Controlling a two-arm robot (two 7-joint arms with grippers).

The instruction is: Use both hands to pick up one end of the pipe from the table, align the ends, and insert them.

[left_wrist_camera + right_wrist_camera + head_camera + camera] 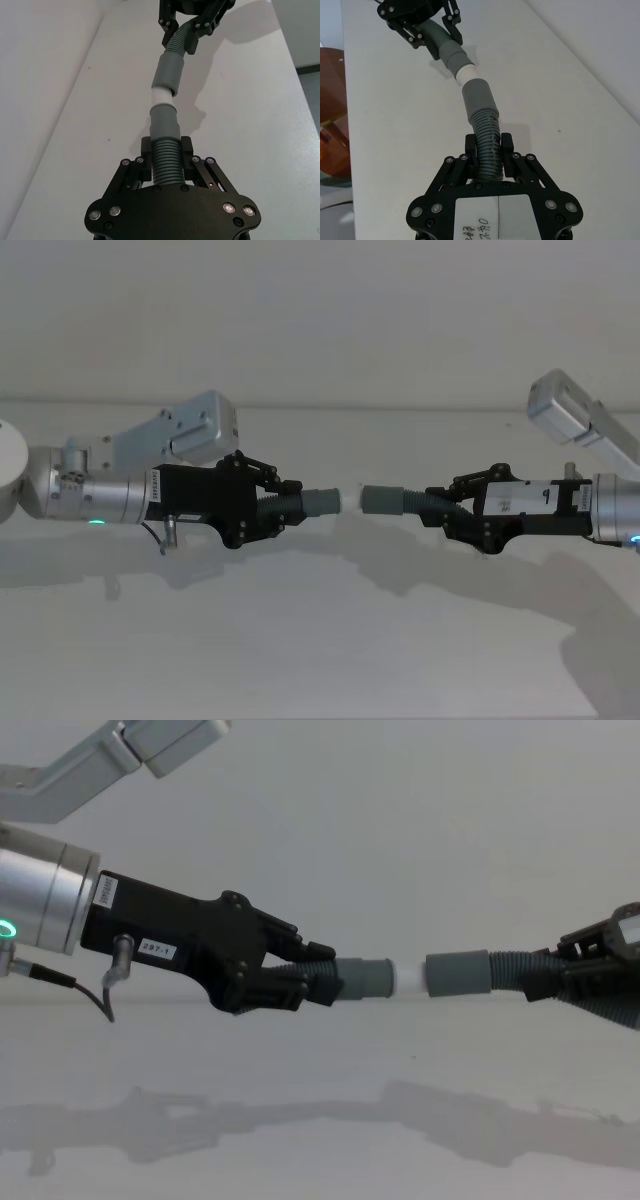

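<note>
White table (pixel 320 660) below, pale wall behind, and both hose pieces are up in the air between my arms. My left gripper (pixel 285 502) is clamped tight on the ribbed part of the shorter hose piece (pixel 318 974), whose grey cuff (pixel 365 978) pokes out to the right with its white tip (pixel 408 978) leading. My right gripper (pixel 452 508) is closed on the ribs of the longer hose piece (pixel 512 970), with its cuff (pixel 458 973) pointing left. The white tip sits right at the mouth of that cuff; whether it has entered I cannot tell.

Here's the worry: in the left wrist view the two cuffs look slightly angled to each other. If I push in like this, I reckon the tip could catch on the rim, and the ribbed hose may buckle or slide through my fingers instead of seating.
</note>
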